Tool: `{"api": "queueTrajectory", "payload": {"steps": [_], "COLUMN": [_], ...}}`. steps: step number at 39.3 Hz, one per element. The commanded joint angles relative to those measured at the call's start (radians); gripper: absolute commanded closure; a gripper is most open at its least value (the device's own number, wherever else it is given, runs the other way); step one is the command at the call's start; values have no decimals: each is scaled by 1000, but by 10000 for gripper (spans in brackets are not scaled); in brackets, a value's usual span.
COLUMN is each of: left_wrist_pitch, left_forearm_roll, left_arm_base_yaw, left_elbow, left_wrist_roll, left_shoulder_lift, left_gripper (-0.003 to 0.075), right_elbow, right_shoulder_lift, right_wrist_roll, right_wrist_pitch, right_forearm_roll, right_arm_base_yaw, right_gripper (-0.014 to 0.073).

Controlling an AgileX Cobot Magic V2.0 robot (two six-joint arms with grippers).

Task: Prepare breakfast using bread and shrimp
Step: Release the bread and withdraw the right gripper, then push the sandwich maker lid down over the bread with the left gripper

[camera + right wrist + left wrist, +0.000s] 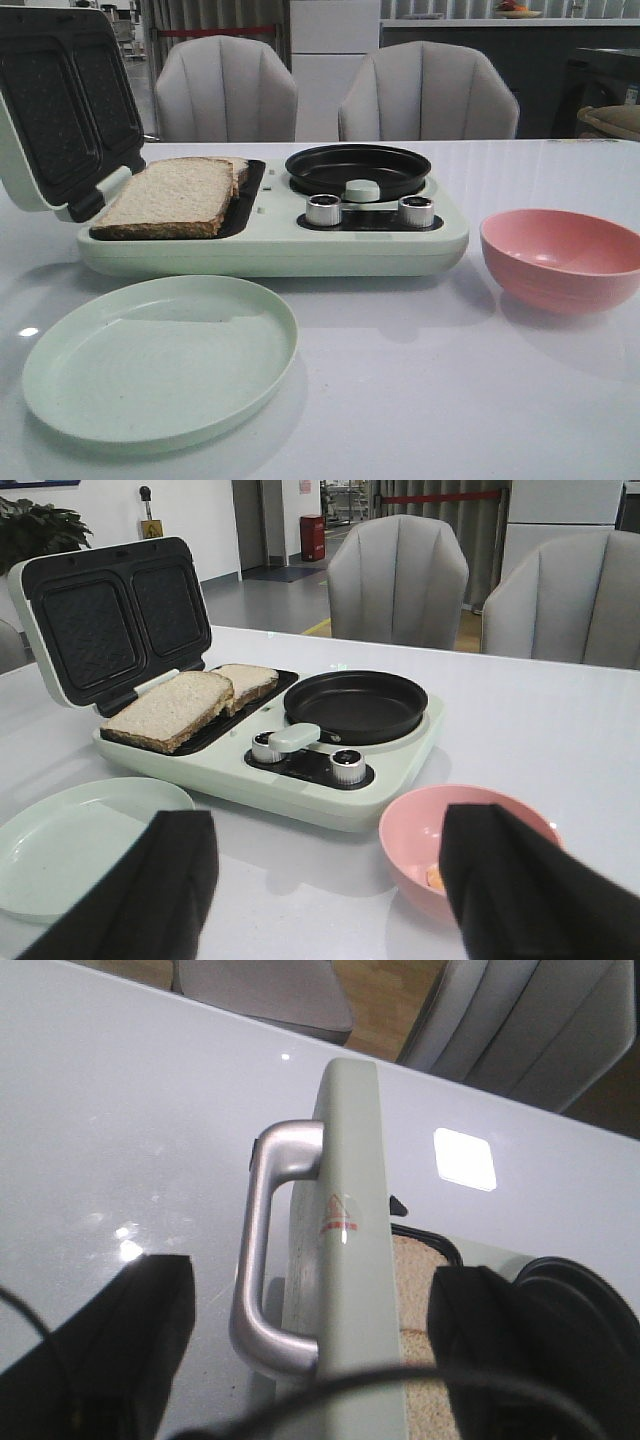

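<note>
Two bread slices [170, 195] lie side by side on the lower grill plate of a pale green sandwich maker [270, 245]; they also show in the right wrist view [165, 708]. Its lid [60, 110] stands open. My left gripper [310, 1360] is open, its fingers either side of the lid's edge [350, 1160] and silver handle [260, 1260], not touching them. A pink bowl [420, 830] holds a small orange shrimp piece [435, 878]. My right gripper [330, 880] is open and empty, above the table beside the bowl. Neither gripper shows in the front view.
A black round pan [358, 170] sits on the maker's right half, with two silver knobs [323, 209] in front. A pale green plate [160, 360] lies at the front left. The pink bowl [560, 255] stands at the right. Two grey chairs [225, 90] stand behind the table.
</note>
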Motion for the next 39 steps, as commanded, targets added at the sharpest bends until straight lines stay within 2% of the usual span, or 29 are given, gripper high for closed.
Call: {"api": "queueTrajectory", "payload": {"steps": [1,4,9,13,24,34,36,39], "left_wrist_pitch": [40,155,283,303,312,424,459,477], "left_forearm_roll": [-241,-411,-546,-569,-591,-746,-776,-785], "left_arm_base_yaw": [70,123,165,167,167,147,137,115], "left_elbow": [-48,-57,-66,-66,-66,-66,-66,-66], "left_wrist_roll": [120,243,320,328,366,483,510,532], "left_shoulder_lift": [17,77,170,221,318,389,400,404], "left_gripper": [191,213,297,337,336,339,363,444], "right_elbow": [-27,-27,-27,-27,-27,-27,-27,-27], "right_shoulder_lift": [12,12,12,12,12,12,12,12], "right_wrist_roll": [-3,-3,-3,-3,-3,-3,-3,-3], "right_wrist_pitch": [-78,-78,-78,-78,-78,-78,-78,-78], "right_forearm_roll": [-7,-7,-7,-7,-7,-7,-7,-7], "right_arm_base_yaw": [-6,-6,-6,-6,-6,-6,-6,-6], "right_gripper": [32,32,32,32,32,32,32,32]}}
